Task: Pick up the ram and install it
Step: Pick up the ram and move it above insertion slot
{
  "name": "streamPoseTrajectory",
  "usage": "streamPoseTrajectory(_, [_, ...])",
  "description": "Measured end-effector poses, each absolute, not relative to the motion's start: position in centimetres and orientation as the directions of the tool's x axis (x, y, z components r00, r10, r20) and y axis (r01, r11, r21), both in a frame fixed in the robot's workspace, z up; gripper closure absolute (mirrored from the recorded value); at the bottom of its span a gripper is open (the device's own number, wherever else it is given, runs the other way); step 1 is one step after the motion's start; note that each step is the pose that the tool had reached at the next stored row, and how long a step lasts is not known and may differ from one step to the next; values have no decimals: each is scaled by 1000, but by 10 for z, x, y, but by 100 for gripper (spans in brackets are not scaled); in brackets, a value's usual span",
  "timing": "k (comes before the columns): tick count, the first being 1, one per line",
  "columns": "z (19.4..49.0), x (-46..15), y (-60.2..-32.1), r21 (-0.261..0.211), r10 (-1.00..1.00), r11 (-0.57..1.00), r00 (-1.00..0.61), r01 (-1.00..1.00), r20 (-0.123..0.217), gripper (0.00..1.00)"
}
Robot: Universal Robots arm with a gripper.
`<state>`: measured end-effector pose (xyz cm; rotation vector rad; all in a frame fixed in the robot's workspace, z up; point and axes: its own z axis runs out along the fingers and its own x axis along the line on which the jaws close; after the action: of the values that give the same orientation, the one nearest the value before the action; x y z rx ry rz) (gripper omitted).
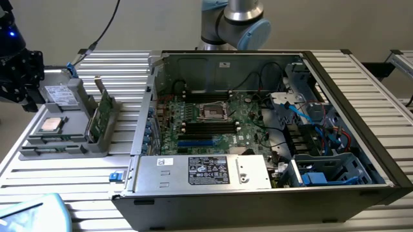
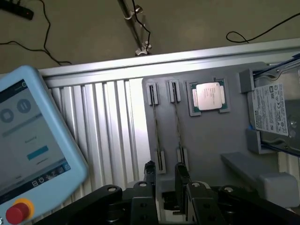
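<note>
The gripper (image 2: pixel 165 172), fingers spread and empty, hangs over the grey tray (image 2: pixel 206 140) on the worktop (image 2: pixel 108 117). There the ram (image 2: pixel 156 131) stands on edge in its holder, beside a second stick (image 2: pixel 177 126). A clean pick likely calls for centring the fingers across one thin edge and descending squarely. Edge-on, the ram's chips and label are hidden, and the gripper's body is cut off.
</note>
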<state>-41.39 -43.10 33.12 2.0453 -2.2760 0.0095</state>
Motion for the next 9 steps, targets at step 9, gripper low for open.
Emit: streamPoseTrajectory(9, [315,-419,-431,49,-998,22,-19,-999,65,69])
